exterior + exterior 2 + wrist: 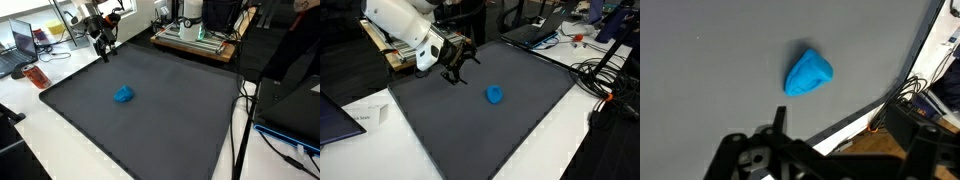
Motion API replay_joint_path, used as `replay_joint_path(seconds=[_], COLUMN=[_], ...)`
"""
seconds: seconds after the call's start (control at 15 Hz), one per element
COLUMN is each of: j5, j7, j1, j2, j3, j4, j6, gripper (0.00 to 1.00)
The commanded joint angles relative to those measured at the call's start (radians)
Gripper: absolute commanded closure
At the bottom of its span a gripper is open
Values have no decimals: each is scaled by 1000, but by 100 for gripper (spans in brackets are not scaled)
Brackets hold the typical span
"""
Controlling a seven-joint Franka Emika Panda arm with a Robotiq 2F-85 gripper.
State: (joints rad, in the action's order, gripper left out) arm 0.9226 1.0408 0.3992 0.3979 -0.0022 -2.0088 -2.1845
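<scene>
The pincer point(456, 70) is seen hanging above a far corner of the dark grey mat point(470, 130). Its fingers are pointed down and spread apart; nothing is held between them and nothing is touched. The blue lump point(494, 95), a small crumpled-looking thing, is found lying on the mat well apart from the pincer, out toward the mat's middle. In the wrist view the lump point(809, 73) is shown ahead of the fingers point(780, 117) and clear of them, with mat on every side of it. In an exterior view a laptop point(25, 42) and a red object point(37, 77) are seen beyond the mat's edge, off to one side of the pincer point(104, 47).
</scene>
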Motion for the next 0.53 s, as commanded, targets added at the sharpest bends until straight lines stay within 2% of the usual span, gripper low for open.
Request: replay_joint_path(seconds=[0.0,0.47], j5=[86,255], j7=[93,242], j1=[-49,-121], j2=[-32,-46], j3=[-31,-22], j4=[-71,-164], j6=[-87,-292], gripper=[0,0])
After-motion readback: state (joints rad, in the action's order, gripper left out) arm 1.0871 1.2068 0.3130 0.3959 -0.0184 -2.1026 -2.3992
